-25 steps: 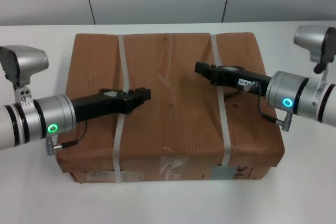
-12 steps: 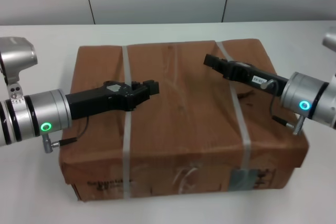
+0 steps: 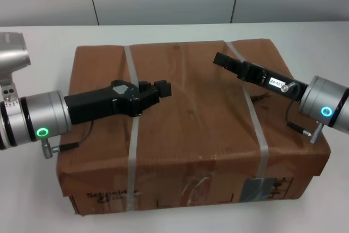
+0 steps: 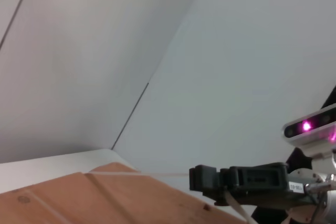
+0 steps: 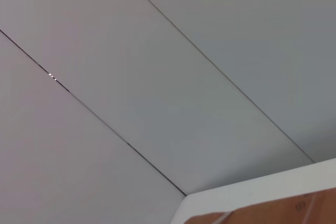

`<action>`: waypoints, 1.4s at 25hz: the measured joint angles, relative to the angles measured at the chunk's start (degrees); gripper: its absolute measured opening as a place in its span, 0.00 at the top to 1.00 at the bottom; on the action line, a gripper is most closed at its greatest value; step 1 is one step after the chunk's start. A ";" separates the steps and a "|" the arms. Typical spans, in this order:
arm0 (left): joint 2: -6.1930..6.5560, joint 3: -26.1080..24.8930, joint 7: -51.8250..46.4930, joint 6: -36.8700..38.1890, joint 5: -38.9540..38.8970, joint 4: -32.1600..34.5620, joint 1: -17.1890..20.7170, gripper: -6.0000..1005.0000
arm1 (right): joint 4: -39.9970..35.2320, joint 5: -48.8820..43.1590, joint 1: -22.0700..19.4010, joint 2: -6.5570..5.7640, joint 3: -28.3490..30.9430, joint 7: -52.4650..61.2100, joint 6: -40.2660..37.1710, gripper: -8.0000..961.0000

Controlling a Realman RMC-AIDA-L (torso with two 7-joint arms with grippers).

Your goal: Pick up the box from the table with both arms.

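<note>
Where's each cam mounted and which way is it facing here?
Head view: on the robot's head, looking forward and down at the box lifted off the table; shows both arms, left claw, right claw.
Left wrist view: on the left arm, facing across the box top to the wall; shows the right claw.
Right wrist view: on the right arm, facing the wall; no robot parts.
Shared: box, wall panels.

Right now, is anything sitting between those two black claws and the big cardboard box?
Nothing visible. The left gripper and the right gripper both reach in over the creased top of the box, gripping its two straps, with no other object between them and the cardboard. Around the box only the table shows.
</note>
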 joint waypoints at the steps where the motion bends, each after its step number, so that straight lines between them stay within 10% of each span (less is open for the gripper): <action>1: 0.00 -0.01 0.00 0.31 -0.03 0.20 0.05 0.87 | 0.00 0.15 -0.05 0.01 0.00 0.05 -0.17 0.95; 35: -0.12 -0.43 0.55 0.86 -0.13 0.52 0.59 0.87 | -0.03 1.52 -0.90 0.12 0.01 -0.03 -1.35 0.95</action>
